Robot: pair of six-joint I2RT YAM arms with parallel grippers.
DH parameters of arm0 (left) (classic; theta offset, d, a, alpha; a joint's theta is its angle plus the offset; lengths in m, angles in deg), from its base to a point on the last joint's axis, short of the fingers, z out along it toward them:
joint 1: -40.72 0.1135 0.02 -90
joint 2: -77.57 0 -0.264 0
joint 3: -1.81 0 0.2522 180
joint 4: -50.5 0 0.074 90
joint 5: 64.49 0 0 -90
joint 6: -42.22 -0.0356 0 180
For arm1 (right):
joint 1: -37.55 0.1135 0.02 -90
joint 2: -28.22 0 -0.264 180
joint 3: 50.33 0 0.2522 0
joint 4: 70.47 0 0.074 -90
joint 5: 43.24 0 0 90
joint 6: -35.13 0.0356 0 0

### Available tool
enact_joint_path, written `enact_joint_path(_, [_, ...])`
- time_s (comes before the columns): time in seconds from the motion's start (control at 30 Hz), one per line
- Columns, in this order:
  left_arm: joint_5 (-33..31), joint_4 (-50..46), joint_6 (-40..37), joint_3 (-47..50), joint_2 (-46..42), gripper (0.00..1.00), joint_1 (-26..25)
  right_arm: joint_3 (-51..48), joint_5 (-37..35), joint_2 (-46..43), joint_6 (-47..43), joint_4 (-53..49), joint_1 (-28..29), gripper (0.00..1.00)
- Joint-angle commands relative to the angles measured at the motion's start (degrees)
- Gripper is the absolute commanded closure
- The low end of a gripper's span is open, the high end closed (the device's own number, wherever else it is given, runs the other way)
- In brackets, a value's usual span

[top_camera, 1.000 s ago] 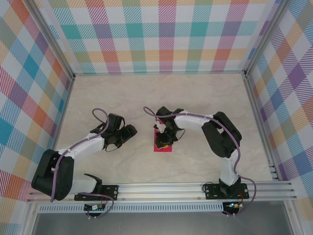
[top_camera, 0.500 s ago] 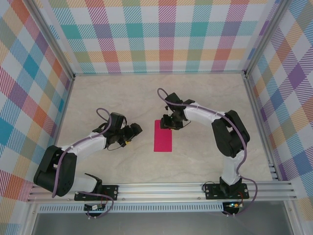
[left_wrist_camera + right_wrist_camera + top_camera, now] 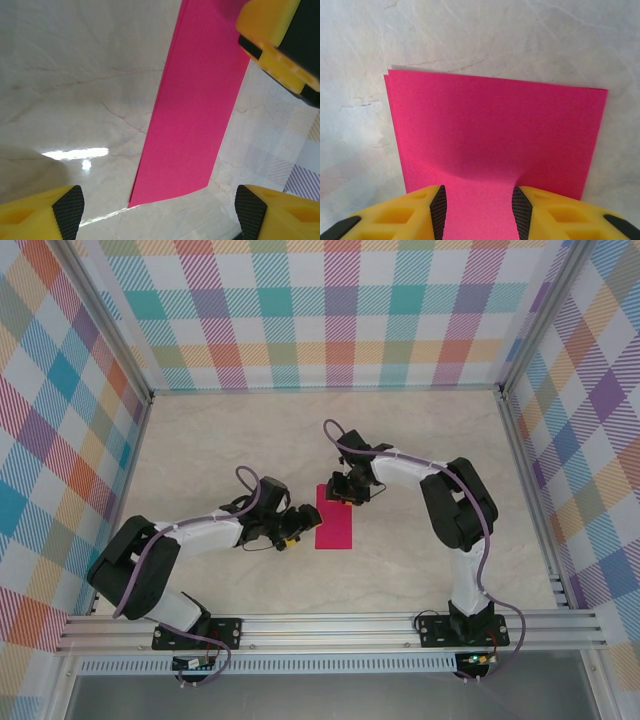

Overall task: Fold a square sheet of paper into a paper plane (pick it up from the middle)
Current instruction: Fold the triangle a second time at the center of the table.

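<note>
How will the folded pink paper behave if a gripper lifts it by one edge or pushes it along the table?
The folded pink paper is probably floppy: it humps up between the right gripper's fingers. It looks thin and light, and the table is glossy, so a push would likely slide it rather than crumple it.

The square sheet of paper is plain magenta-pink on a cream desk veined like marble, the walls are pastel plaid in teal, orange, purple and yellow, and the left gripper and right gripper have yellow fingers with black pads.
</note>
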Motion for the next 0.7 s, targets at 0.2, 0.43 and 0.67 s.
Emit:
enact_joint_path(0.2, [0.80, 1.82, 3.67, -3.28, 3.91, 0.18, -4.26, -4.28, 2.63, 2.18, 2.57, 2.45, -3.15, 0.57])
enact_joint_path(0.43, [-0.67, -1.43, 3.99, -5.81, 5.63, 0.19, -6.26, -4.46, 3.44, 3.19, 2.60, 2.91, -3.61, 0.57])
enact_joint_path(0.67, [-5.66, -9.59, 3.37, -8.26, 5.71, 0.19, -7.12, -4.56, 3.71, 3.55, 2.44, 3.17, -4.05, 0.58])
